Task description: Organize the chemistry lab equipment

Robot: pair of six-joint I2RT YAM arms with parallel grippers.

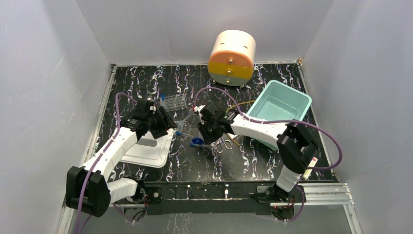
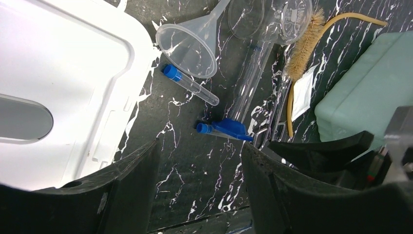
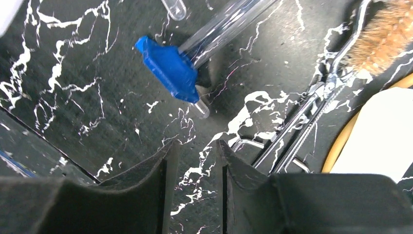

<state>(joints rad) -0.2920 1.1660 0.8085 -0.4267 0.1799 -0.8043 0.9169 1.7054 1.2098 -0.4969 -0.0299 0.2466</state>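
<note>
In the left wrist view a clear plastic funnel (image 2: 187,44) lies beside a blue-capped clear tube (image 2: 190,85). A long clear tube with a blue end piece (image 2: 229,129) lies past them, with the bristle brush (image 2: 304,46), tan rubber tubing (image 2: 350,19) and small white packet (image 2: 302,92). My left gripper (image 2: 199,146) is open and empty above bare table, short of the tubes. My right gripper (image 3: 196,144) is narrowly open and empty, just short of the blue end piece (image 3: 168,66), with the metal scissors (image 3: 297,126) to its right. The clear grid tube rack (image 1: 175,102) stands behind the left gripper (image 1: 169,125).
A white lid (image 1: 148,151) lies at the front left, under the left arm. A teal bin (image 1: 280,105) stands at the right. The cream-and-orange round drawer unit (image 1: 232,57) stands at the back. White walls close in three sides.
</note>
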